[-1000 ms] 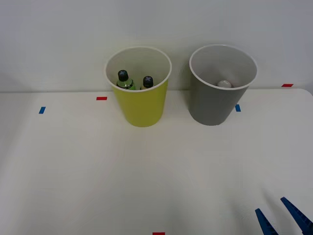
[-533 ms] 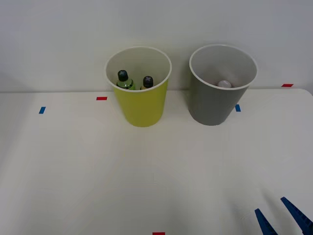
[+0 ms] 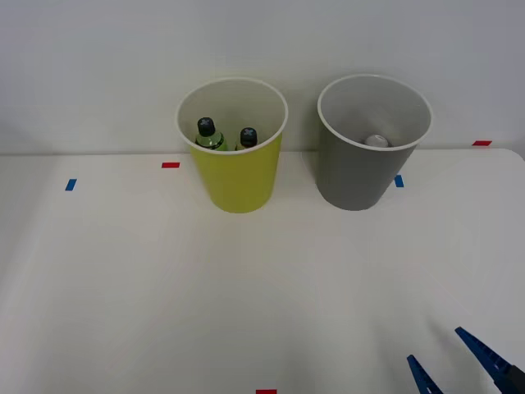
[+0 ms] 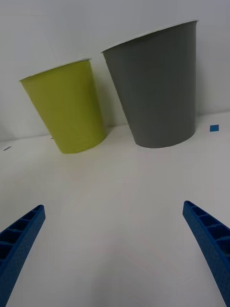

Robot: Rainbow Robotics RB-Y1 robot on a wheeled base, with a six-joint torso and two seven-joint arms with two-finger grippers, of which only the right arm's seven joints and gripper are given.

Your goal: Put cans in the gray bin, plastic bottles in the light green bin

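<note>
The empty, wide-open right gripper (image 3: 459,361) hovers at the lower right, clear of the light green bin (image 3: 238,176) holding both bottles (image 3: 208,133) and the gray bin (image 3: 357,176) holding the can (image 3: 376,141), so sorting looks finished.

Front overhead, wrist low; both face the two bins (image 3: 238,176) (image 4: 72,112)

White table (image 3: 123,279), tape marks (image 3: 171,165)
</note>
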